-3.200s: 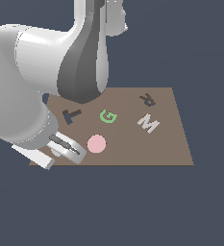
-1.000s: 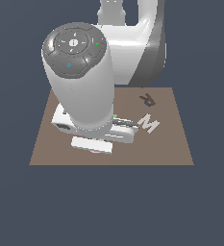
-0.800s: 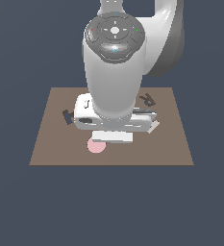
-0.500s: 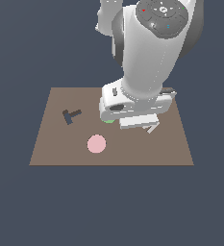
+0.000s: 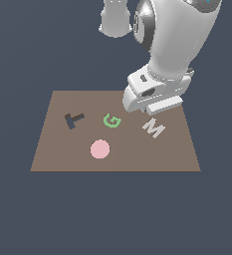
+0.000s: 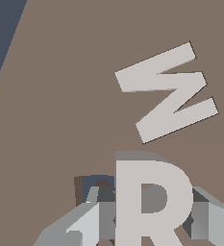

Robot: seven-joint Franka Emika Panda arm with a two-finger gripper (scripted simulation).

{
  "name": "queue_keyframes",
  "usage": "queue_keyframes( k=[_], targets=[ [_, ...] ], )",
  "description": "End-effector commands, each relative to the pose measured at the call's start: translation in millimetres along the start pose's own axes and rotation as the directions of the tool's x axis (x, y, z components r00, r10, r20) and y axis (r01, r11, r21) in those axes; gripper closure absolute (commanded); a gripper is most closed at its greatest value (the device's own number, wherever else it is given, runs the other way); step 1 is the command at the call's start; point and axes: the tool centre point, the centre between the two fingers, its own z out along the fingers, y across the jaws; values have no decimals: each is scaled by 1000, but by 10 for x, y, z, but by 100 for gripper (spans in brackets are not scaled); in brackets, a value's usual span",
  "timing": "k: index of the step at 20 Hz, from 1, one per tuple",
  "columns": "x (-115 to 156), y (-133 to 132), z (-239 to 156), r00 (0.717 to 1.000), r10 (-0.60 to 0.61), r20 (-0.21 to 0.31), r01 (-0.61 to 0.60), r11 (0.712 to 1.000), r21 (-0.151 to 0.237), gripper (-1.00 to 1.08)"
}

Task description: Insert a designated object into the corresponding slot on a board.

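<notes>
In the wrist view the designated object, a flat light-grey R block [image 6: 152, 202], sits between the two grey fingers [image 6: 87, 226] of my gripper [image 6: 152, 228], which is shut on it. A small dark patch [image 6: 95, 186] shows on the board just beside the block; I cannot tell whether it is part of the slot. In the exterior view my gripper [image 5: 155, 104] hangs low over the far right part of the brown board [image 5: 177, 154]. There the hand hides the slot and the R block.
On the board lie a light-grey M [image 5: 154, 128] just in front of the gripper, also seen in the wrist view as the M [image 6: 166, 91]. A green G [image 5: 112, 120], a dark T shape [image 5: 73, 120] and a pink disc [image 5: 100, 148] lie toward the exterior view's left.
The arm has swung from the board's middle toward the exterior view's right and far side. The T, G and pink disc are uncovered again; the dark R mark is now hidden.
</notes>
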Motion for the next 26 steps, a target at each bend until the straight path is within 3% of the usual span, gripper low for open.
queue_keyframes(
  k=[1, 7, 18, 19, 26],
  targets=[
    [-79, -107, -4, 999, -35, 0, 35, 999, 0, 108],
    [-185, -244, -6, 997, -80, 0, 80, 997, 0, 108],
    [-198, -257, 94, 997, -83, 0, 83, 997, 0, 108],
    [-198, -257, 94, 997, -83, 0, 83, 997, 0, -92],
    [-198, -257, 94, 997, -83, 0, 83, 997, 0, -92]
  ],
)
